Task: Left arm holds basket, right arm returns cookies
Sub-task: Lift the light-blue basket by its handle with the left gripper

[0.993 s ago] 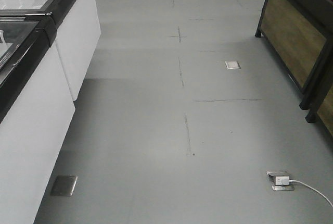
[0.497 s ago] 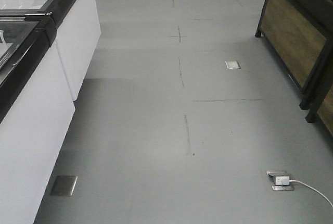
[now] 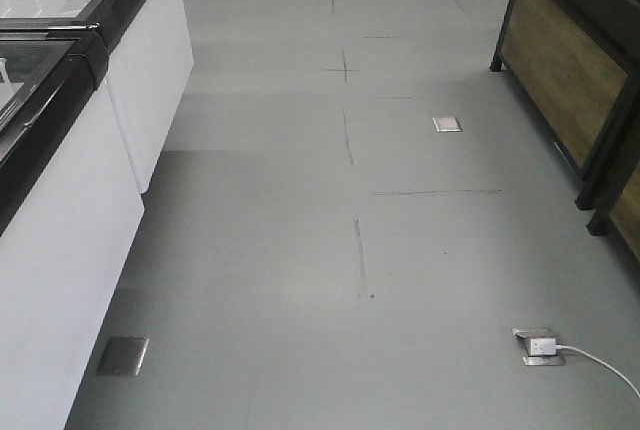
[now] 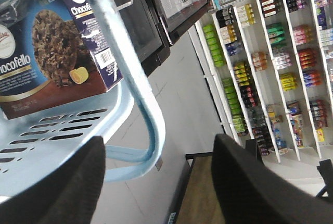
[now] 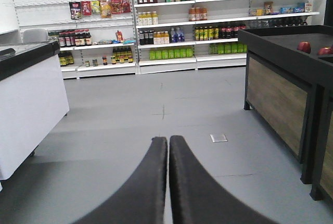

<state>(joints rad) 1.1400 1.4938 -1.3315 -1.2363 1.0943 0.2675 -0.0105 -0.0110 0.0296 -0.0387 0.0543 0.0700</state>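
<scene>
Left tool [image 4: 158,148] showed its two black fingers spread wide across the bottom of the left wrist frame, with the curved handle [image 4: 152,122] of the light blue basket [image 4: 62,135] passing by the gap between them; whether either finger touched it could not be told. Right tool [image 5: 168,141] had its fingers pressed together on nothing, low in the centre of its frame, above grey floor [image 5: 130,114] and facing stocked shelves [image 5: 208,26]. Cookies [image 4: 57,52] sat in the basket at upper left of the left wrist frame, just above its slotted wall.
</scene>
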